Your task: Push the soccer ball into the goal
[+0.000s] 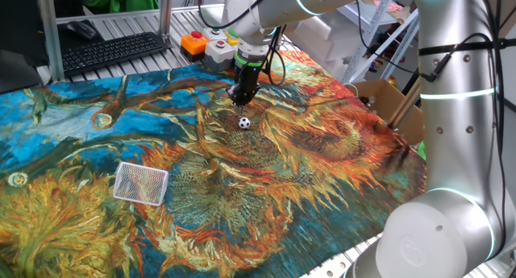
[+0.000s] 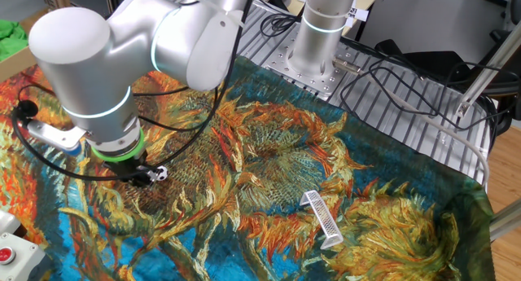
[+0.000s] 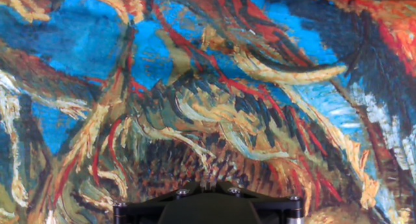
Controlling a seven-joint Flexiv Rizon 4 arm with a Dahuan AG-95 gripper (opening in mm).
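Observation:
The soccer ball (image 1: 244, 122) (image 2: 161, 173), tiny and white with black patches, lies on the sunflower-painted cloth (image 1: 306, 173). My gripper (image 1: 241, 99) (image 2: 145, 177) points down at the cloth just behind the ball, on the side away from the goal, very close to it; whether they touch I cannot tell. Its jaws are shut with nothing between them. The goal (image 1: 140, 182) (image 2: 322, 217), a small white mesh frame, stands on the cloth well away from the ball. In the hand view only the closed gripper (image 3: 207, 185) and cloth show; ball and goal are out of sight.
Push-button boxes, one of them orange, and a black keyboard (image 1: 113, 51) sit beyond the cloth's far edge. A cardboard box (image 1: 387, 101) stands off the right side. Cables (image 2: 391, 85) lie on the slotted table near the arm's base (image 2: 321, 37).

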